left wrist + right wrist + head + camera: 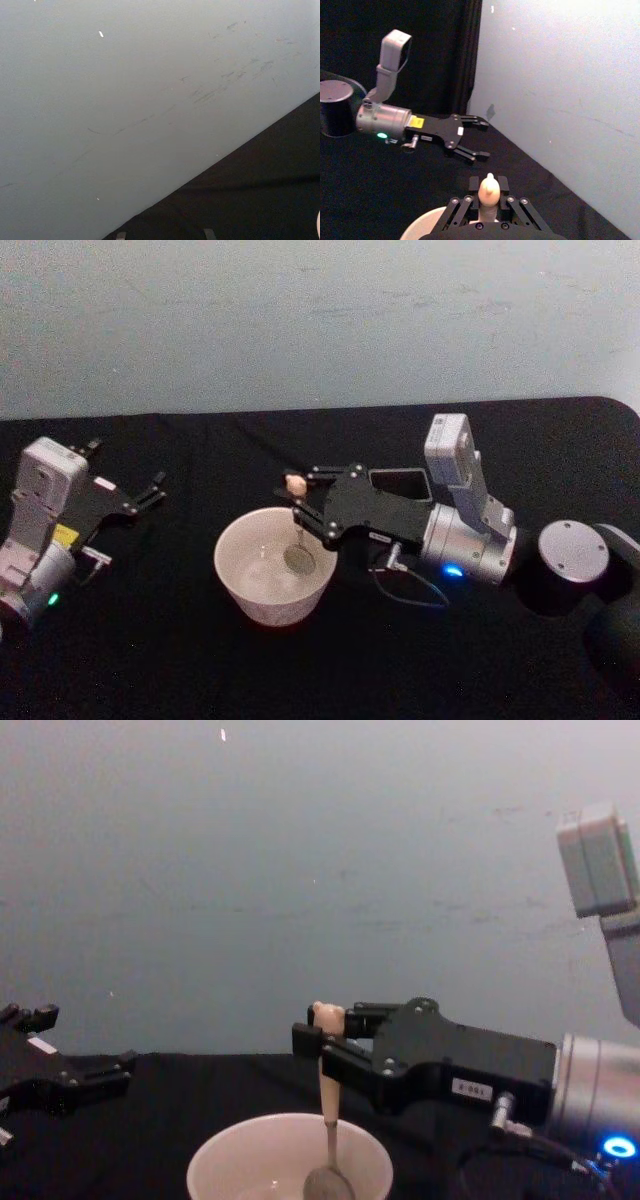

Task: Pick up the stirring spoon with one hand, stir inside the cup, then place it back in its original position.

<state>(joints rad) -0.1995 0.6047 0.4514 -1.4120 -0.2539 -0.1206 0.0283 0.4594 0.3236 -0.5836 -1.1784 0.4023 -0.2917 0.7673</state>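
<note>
One holder [400,483] behind R claw [299,496]; spoon [299,559] in cup [226,548].

Clearances around the cup [270,610]
Bare table [150,640] between cup and left gripper [152,492], passable. Cup mouth obstructed by stirring spoon [329,1100], clamped in right gripper [300,498] over the far rim; dark holder [395,472] close behind.

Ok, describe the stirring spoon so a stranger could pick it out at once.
On the black table, find the round cream cup in the middle. The right gripper reaches over it, shut on the stirring spoon, which stands upright with its metal bowl down in the cup. Its beige bear-head top sets it apart from the black gripper holding it; the left gripper sits idle far left.
</note>
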